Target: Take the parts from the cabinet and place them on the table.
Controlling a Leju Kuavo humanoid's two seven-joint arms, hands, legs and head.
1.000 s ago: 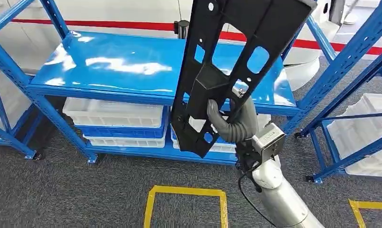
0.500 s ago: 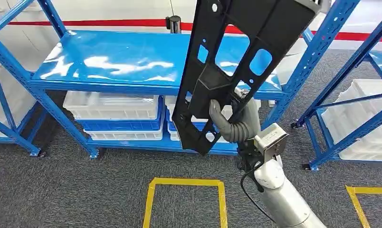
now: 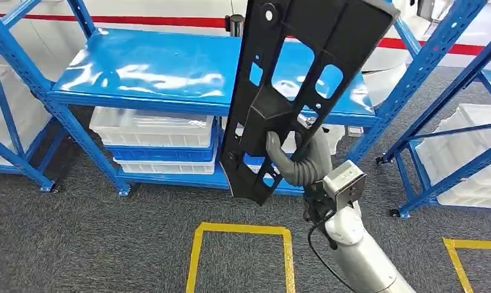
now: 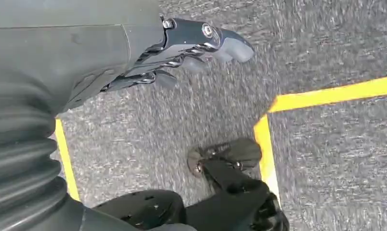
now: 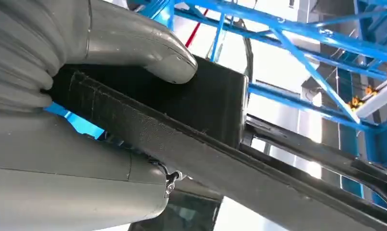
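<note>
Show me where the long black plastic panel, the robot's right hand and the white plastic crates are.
long black plastic panel (image 3: 328,36): head view, upper flat face.
right hand (image 3: 301,163): head view, grey ribbed cover beside the panel it grips.
white plastic crates (image 3: 151,127): head view, top crate's rim under the shelf.

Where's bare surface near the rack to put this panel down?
The rack's top shelf is bare left of the panel that the right hand holds. The carpet in front is open. Bins crowd the lower shelf.
</note>
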